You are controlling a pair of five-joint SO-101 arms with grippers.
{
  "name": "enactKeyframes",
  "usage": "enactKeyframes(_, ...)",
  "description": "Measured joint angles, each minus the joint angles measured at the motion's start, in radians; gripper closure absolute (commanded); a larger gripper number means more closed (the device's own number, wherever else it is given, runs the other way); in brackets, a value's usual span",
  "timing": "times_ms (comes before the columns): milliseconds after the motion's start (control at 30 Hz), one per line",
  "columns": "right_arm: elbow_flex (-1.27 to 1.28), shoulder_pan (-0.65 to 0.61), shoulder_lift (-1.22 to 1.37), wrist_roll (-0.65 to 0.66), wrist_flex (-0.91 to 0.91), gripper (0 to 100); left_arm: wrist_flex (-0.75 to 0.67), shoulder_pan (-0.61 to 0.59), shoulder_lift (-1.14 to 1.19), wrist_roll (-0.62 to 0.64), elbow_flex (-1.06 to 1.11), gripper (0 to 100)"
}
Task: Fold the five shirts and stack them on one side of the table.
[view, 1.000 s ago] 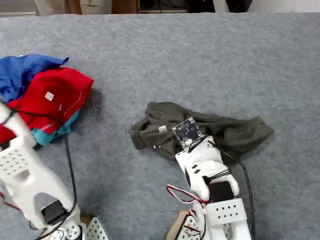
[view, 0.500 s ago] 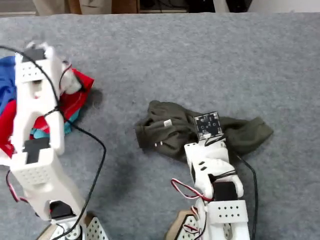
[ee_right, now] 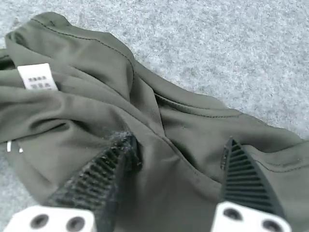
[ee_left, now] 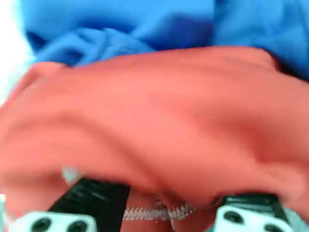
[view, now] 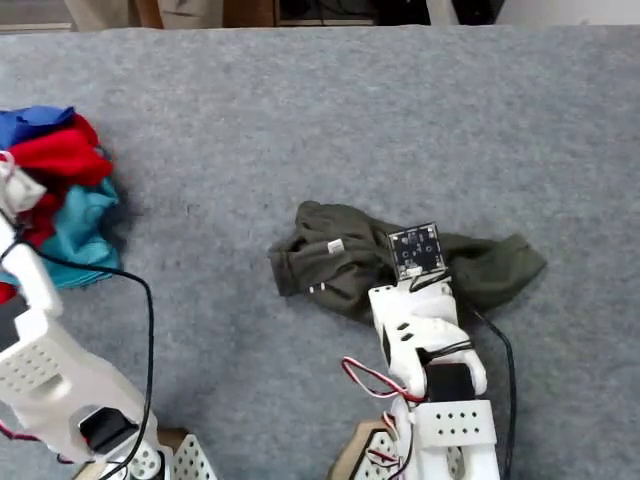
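A crumpled olive shirt (view: 330, 265) lies at the table's middle. My right gripper (ee_right: 181, 145) hovers just above it, open, its black fingers (ee_right: 113, 169) on either side of a fold and nothing held; a white label (ee_right: 37, 77) shows on the olive shirt (ee_right: 96, 101). At the far left edge lies a bunched pile: a blue shirt (view: 30, 122), a red shirt (view: 55, 155) and a teal shirt (view: 85, 225). My left gripper (view: 12, 190) is pressed into that pile. Up close, the red shirt (ee_left: 154, 121) drapes over it, with the blue shirt (ee_left: 145, 24) beyond.
Grey felt covers the table (view: 400, 120), bare across the back and right. The left arm's black cable (view: 150, 330) loops over the felt near the front left. The right arm's base (view: 450, 430) stands at the front edge.
The left arm swung out over the pile and came back to the left edge. The red shirt was dragged left and bunched, uncovering the teal one. The right gripper shifted slightly right over the olive shirt.
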Motion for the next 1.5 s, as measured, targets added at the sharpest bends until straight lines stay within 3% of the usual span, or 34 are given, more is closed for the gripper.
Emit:
enactKeyframes(300,0.0,0.0,0.0,0.0,0.0,71.6,-0.014,-0.172,0.0,-0.005,-0.103,72)
enactKeyframes(433,0.0,0.0,0.0,0.0,-0.006,71.6,-0.006,-0.192,0.0,-0.005,-0.126,72)
enactKeyframes(567,0.0,0.0,0.0,0.0,-0.006,71.6,0.164,-0.192,-0.058,0.034,-0.288,72)
enactKeyframes(733,0.005,-0.044,0.0,0.0,-0.006,71.6,0.422,-0.029,-0.173,0.087,-0.511,72)
enactKeyframes(867,0.005,-0.057,0.0,0.0,-0.006,71.6,0.557,0.17,-0.187,0.138,-0.517,72)
enactKeyframes(1233,0.005,-0.057,0.0,0.0,-0.006,71.6,0.471,0.388,-0.144,0.187,-0.16,73)
enactKeyframes(1500,0.005,-0.057,0.0,0.0,-0.006,71.6,0.42,0.554,-0.146,0.061,0.166,73)
